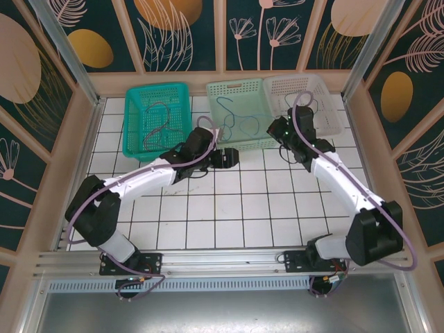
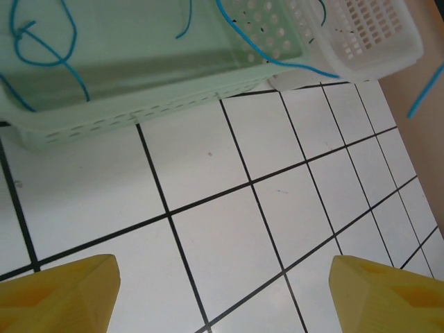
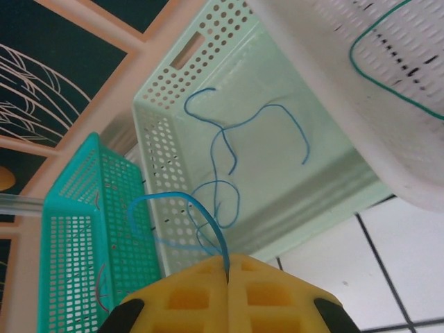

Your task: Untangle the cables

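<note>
Sorting looks nearly done. The teal basket [image 1: 135, 135] has the pink cable [image 1: 161, 128], the white basket [image 1: 326, 104] the dark green cable [image 3: 352, 52], and the pale green basket [image 1: 239, 87] the blue cable [image 3: 223, 142]. Blue lies curly, its long axis roughly along the basket. One strand comes over the near wall into my right fingers [image 3: 187, 298], clamped on it. Probably left to do: drop it in. My left fingers [image 2: 62, 295] are apart and empty over the counter [image 1: 229, 208].

The blue cable [image 3: 166, 196] disappears into the closed seam of my right claw [image 3: 227, 267]; the white basket [image 3: 312, 55] runs past the edge.
</note>
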